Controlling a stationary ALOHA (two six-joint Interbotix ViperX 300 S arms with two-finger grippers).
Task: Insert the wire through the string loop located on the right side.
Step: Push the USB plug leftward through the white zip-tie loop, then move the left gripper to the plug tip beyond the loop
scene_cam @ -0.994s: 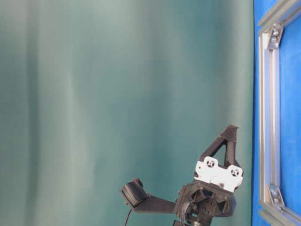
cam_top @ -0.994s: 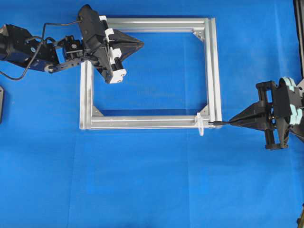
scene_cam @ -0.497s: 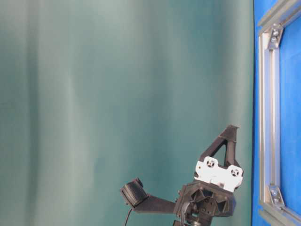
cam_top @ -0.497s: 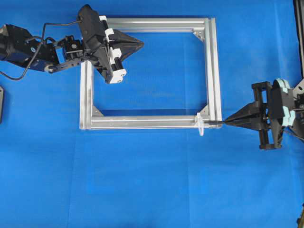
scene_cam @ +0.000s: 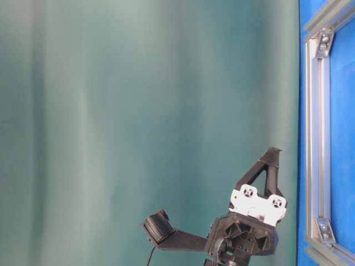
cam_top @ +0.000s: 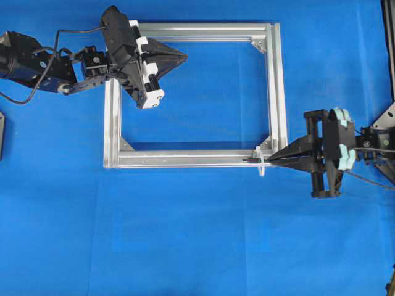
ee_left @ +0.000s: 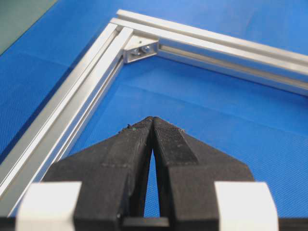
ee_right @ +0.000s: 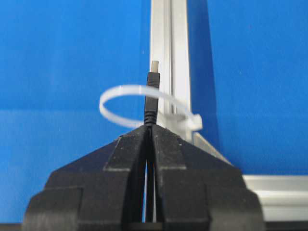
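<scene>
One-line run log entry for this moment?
right gripper: shut on wire | plug tip inside string loop | left gripper: shut, empty, over frame

The thin black wire (ee_right: pixel 152 91) points its metal-tipped plug straight through the string loop (ee_right: pixel 144 108). That white loop stands upright at the frame's corner.
</scene>
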